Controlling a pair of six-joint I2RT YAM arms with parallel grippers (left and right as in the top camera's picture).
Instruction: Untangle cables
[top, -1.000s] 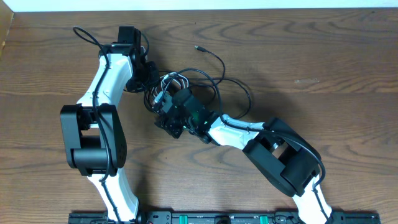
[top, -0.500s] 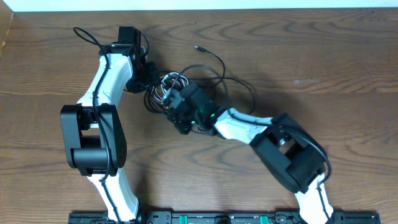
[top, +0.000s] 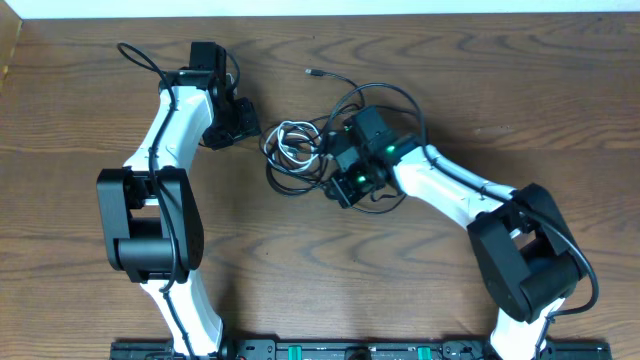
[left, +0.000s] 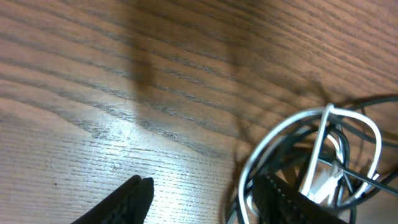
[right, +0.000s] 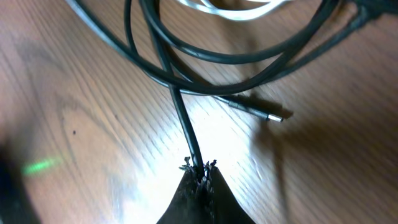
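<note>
Cables (top: 298, 152) lie tangled at mid-table, flanked by two robot arms.

The right arm stretches diagonally from the near right corner toward the centre. Its right gripper (right: 200, 171) is pinched tight on a black cable (right: 185, 124) that runs up into the loops, and a small plug (right: 273, 117) rests on the wooden table (top: 520, 90) just beside it. The left arm rises along the left side, folds at the elbow and turns its wrist toward the bundle. The left gripper (left: 199, 190) stands with jaws parted and only bare wood between them, one finger (left: 280, 196) at the edge of the white cable (left: 316, 147) coiled among black strands.
</note>
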